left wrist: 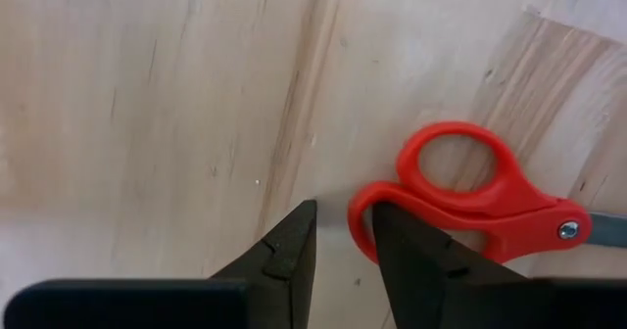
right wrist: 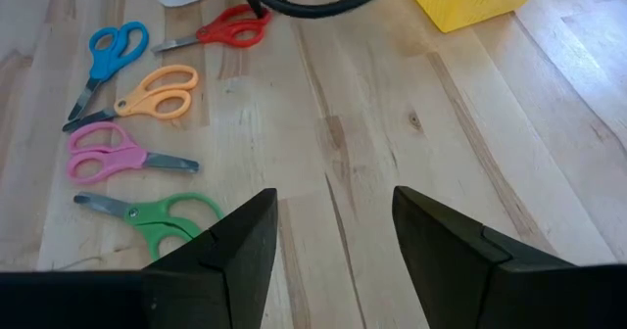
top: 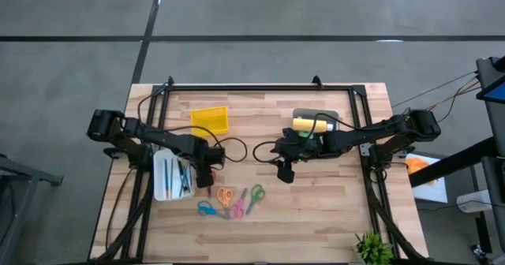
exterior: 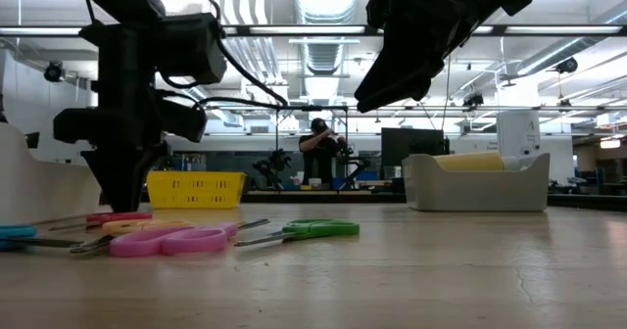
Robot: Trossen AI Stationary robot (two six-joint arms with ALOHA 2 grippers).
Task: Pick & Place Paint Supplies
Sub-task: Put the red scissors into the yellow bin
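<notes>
My left gripper points straight down, open by a narrow gap, low over the table beside a white tray that holds thin brushes. Its fingertips stand at the handle of red scissors lying flat on the wood. A yellow paint bottle lies in a grey bin at the far right. My right gripper hangs open above the middle of the table, slanting down, with nothing between its fingers. My left gripper comes from above at the rim of the red scissors' larger handle loop, which shows in the gap between the two fingers. One finger overlaps that loop. I cannot tell whether it touches it. The scissors lie flat on the table.
Orange, pink, green and blue scissors lie in a cluster on the near side of the table. A yellow basket stands at the far side. A small plant is at the near right corner.
</notes>
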